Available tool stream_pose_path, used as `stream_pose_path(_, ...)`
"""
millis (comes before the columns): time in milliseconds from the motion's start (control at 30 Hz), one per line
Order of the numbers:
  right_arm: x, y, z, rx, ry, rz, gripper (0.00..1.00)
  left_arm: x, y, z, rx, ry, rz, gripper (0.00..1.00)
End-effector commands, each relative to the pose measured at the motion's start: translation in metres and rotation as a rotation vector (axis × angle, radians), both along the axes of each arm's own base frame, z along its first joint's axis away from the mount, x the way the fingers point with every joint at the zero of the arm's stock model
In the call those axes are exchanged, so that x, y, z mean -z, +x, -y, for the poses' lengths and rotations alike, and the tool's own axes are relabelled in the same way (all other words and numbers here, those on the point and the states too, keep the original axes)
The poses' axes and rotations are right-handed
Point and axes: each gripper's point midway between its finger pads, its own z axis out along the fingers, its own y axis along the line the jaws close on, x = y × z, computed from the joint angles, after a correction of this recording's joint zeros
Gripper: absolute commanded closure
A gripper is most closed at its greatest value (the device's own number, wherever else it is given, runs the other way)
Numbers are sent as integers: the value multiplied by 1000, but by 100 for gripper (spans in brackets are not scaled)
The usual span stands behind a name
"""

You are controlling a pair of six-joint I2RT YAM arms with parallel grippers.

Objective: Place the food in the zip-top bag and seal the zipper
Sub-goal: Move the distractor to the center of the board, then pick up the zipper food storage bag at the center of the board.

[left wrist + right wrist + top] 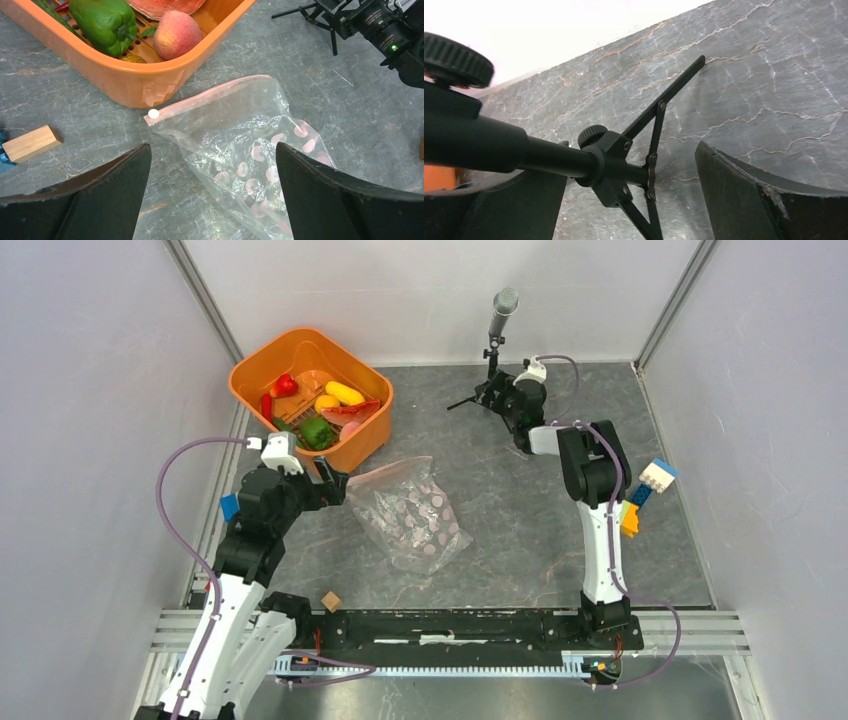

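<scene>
A: While glossy plastic toy food [318, 432] sat in the orange slotted basket [115, 75], where lay the clear, crinkly, pink-dotted zip-top bag [410, 515]?
B: Just beside that basket, flat; left gripper [212, 192] and right gripper [631, 197] both gaped wide.

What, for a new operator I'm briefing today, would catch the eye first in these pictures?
The orange basket at the table's far left stands out first, filled with bright toy food, including a green bell pepper. Next is the clear, pink-dotted zip-top bag lying flat mid-table, with the open left gripper hovering by its mouth end. At the far edge, the open right gripper sits right by a black microphone stand.
</scene>
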Motion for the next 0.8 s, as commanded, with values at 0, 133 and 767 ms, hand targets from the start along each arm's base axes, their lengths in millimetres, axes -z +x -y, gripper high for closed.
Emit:
stream_pose_path(0,-29,-15,-2,-124,-25,43,2,-7,2,5,19,-34,31,0)
stream_pose_path(133,-54,-60,-2,-204,-72,59,2,-8,0,6,23,-42,32,0)
stream_pose_path(767,-46,-329,-107,-741,65,-15,13,-9,-10,4,21,-42,41,0)
